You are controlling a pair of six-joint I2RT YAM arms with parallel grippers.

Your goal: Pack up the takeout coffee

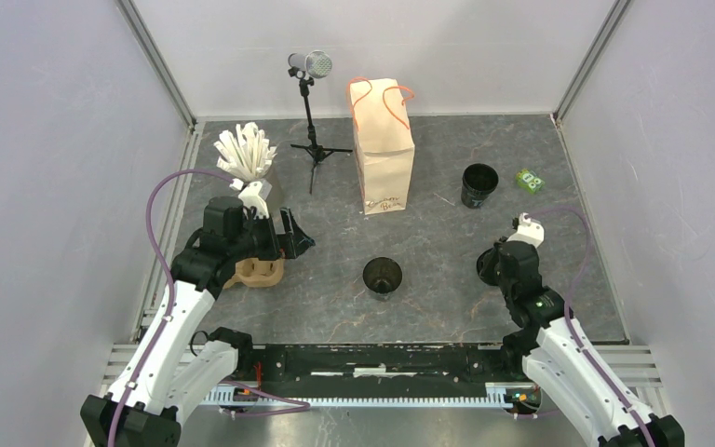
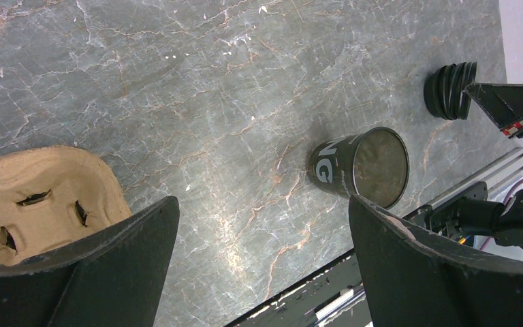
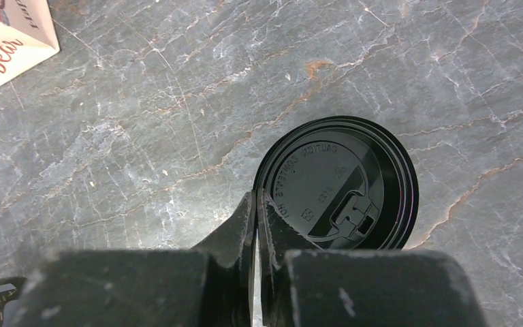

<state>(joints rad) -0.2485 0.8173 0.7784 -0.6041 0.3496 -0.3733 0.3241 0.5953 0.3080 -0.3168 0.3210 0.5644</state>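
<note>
grey marbled table inside plain white walls. brown paper bag stands upright at far centre, mouth up, so the drink can go in from above. black cup stands upright at near centre between the two arms, lidless and well apart from the bag. a second black cup stands far right, also open, near a small green packet. right gripper is down at the rim of the black lid, which tops a short lid stack to the right of the near cup. its jaws are pinched almost together with only a slit between them; cannot tell whether the rim is caught there or the tips merely touch it. judgement: the step in hand is taking one lid to cap the cup before bagging. left gripper hangs spread wide, holding nothing, over bare table just right of the cardboard cup carrier; it looks toward the cup, probably to steady it. white sticks and microphone stand sit far left.
</note>
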